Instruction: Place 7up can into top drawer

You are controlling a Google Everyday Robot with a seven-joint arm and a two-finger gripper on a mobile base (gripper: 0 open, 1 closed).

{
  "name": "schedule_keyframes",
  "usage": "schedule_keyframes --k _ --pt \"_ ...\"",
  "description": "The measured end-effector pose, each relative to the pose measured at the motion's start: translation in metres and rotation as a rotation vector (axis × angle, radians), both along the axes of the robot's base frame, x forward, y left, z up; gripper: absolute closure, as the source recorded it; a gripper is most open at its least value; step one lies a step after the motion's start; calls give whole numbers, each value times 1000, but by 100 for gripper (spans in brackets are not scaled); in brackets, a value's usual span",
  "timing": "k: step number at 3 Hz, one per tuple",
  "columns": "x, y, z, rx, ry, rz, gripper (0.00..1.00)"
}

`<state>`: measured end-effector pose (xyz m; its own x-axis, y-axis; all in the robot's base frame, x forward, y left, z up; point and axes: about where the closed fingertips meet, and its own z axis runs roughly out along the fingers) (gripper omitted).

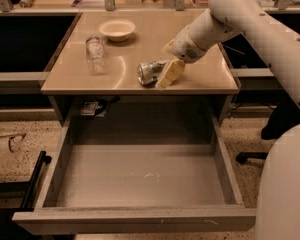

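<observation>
The 7up can [150, 72], silver with green markings, lies on its side near the front edge of the tan tabletop [130, 79]. My gripper [168, 63] is at the can's right end, touching or almost touching it, with the white arm reaching in from the upper right. The top drawer [140, 174] is pulled fully out below the tabletop. Its grey floor is bare and scuffed.
A clear glass jar [95, 54] stands on the left of the tabletop and a shallow white bowl [117, 29] sits behind it. A black chair base [250, 156] is on the floor to the right of the drawer. Dark openings flank the table.
</observation>
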<state>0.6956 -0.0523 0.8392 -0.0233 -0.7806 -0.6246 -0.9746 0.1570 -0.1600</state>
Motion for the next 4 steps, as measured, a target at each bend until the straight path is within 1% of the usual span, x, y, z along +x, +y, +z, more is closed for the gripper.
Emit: schedule_keyframes --k 2,3,4 --pt "0 0 0 0 0 0 65" --pt "-5 0 2 13 1 5 88" --pt "-35 -11 25 5 -13 19 100"
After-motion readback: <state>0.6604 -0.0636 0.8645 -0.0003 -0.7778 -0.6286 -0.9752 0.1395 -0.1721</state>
